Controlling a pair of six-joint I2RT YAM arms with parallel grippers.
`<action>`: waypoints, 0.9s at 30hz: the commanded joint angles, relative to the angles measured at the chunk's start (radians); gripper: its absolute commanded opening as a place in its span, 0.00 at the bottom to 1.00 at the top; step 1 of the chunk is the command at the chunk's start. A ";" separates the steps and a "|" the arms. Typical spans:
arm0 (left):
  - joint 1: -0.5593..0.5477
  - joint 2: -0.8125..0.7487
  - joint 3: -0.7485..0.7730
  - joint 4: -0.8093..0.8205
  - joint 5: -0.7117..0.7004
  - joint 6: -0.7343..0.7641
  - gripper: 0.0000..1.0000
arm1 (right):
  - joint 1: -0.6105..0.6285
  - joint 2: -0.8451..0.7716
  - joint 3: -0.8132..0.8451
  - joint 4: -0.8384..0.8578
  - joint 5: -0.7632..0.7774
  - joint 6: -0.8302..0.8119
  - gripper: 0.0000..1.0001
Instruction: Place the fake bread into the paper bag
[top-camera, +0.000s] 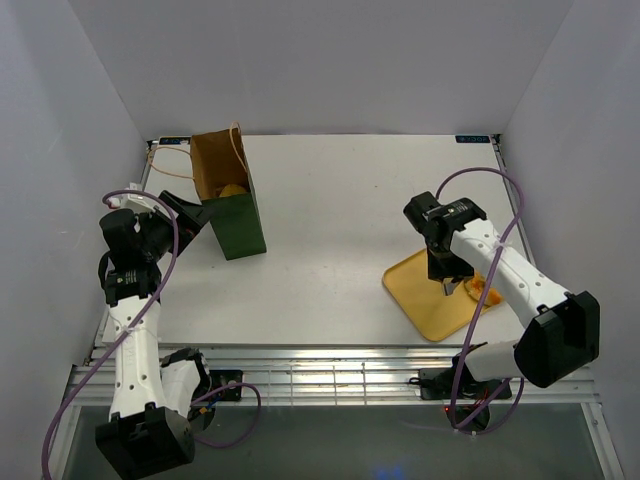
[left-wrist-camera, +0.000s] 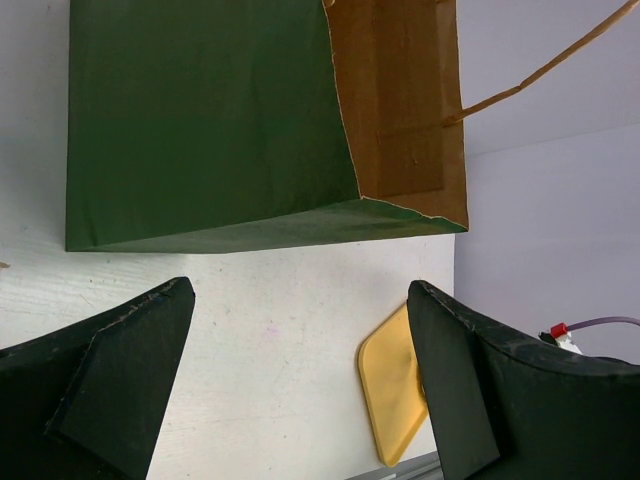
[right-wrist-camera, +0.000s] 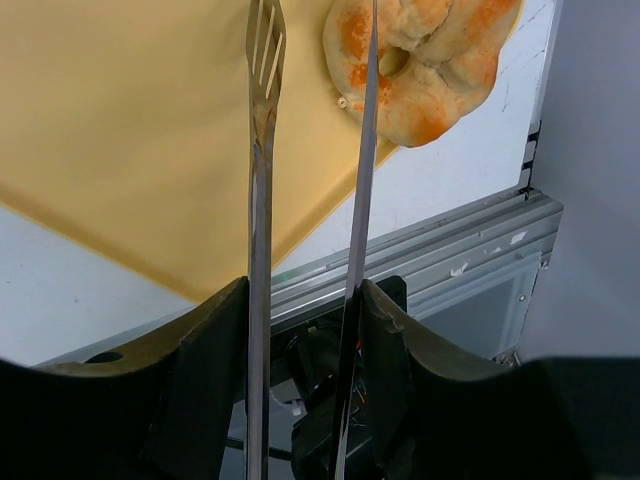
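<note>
The dark green paper bag (top-camera: 236, 222) (left-wrist-camera: 200, 120) stands upright at the back left, its brown inside open upward, and a yellowish bread piece (top-camera: 234, 190) shows inside it. My left gripper (top-camera: 195, 215) (left-wrist-camera: 300, 300) is open just left of the bag, with nothing between its fingers. My right gripper (top-camera: 452, 278) (right-wrist-camera: 305, 300) is part open, holding long metal tongs (right-wrist-camera: 262, 150), which point down over the yellow tray (top-camera: 425, 295). A golden, orange-speckled bread piece (right-wrist-camera: 425, 60) (top-camera: 484, 290) lies at the tray's right edge. The right tong arm crosses its left side.
The yellow tray (right-wrist-camera: 130, 130) (left-wrist-camera: 390, 385) lies at the table's front right, close to the metal rail (top-camera: 340, 375) along the near edge. White walls close in the table on the left, back and right. The bag's cord handles (top-camera: 165, 160) hang toward the back left corner.
</note>
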 joint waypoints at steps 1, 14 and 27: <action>-0.003 -0.025 -0.004 0.012 0.021 -0.005 0.98 | -0.003 -0.044 -0.011 -0.018 0.013 0.044 0.52; -0.001 -0.034 -0.011 -0.001 0.034 0.001 0.98 | -0.004 -0.058 -0.156 -0.020 0.048 0.131 0.51; -0.003 -0.052 -0.007 -0.007 0.038 -0.003 0.98 | 0.007 0.020 -0.130 -0.018 0.085 0.172 0.39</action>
